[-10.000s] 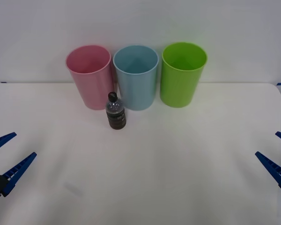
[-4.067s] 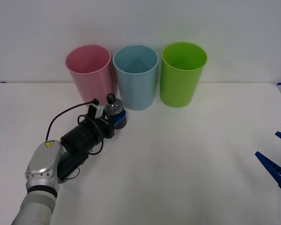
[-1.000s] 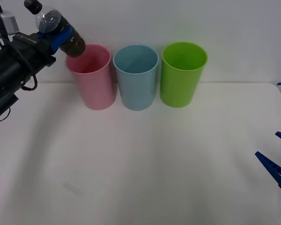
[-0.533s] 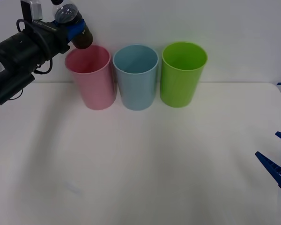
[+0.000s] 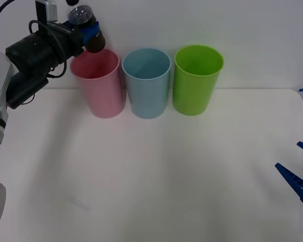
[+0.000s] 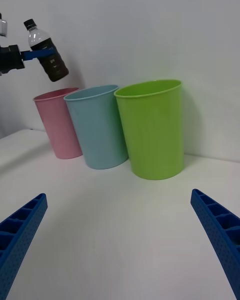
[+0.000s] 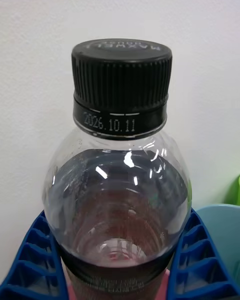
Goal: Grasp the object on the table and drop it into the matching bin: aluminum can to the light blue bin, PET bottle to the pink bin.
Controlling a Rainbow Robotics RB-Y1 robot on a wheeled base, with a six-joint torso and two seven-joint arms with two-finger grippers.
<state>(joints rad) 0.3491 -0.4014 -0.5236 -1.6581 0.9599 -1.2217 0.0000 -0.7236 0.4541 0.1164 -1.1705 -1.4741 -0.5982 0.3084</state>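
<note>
Our left fingers [image 7: 35,260] are pinching the bottle [image 7: 120,200] by its body, one ribbed blue pad on each side, below the clear shoulder and black cap [image 7: 121,82]. The left gripper [image 5: 89,34] is holding the bottle in the air, tilted, its dark base pointing down toward the pink bin [image 5: 97,83] and hanging just above the rim. From the right wrist, the bottle [image 6: 46,56] is sitting high over the pink bin [image 6: 57,127], clear of its rim, though we cannot tell whether it is centred over the mouth. Beside the pink bin we are seeing the blue bin [image 5: 146,83], then the green bin [image 5: 197,79], all three standing in a row at the far side of the table [image 5: 156,181].

Our right gripper [image 6: 120,245] is waiting raised at the table's right edge, fingers spread wide, well apart from the bins.

Step in hand, as we are judging it: carrying the bottle over its matching bin, just short of release. The next move is calling for the fingers to part.
</note>
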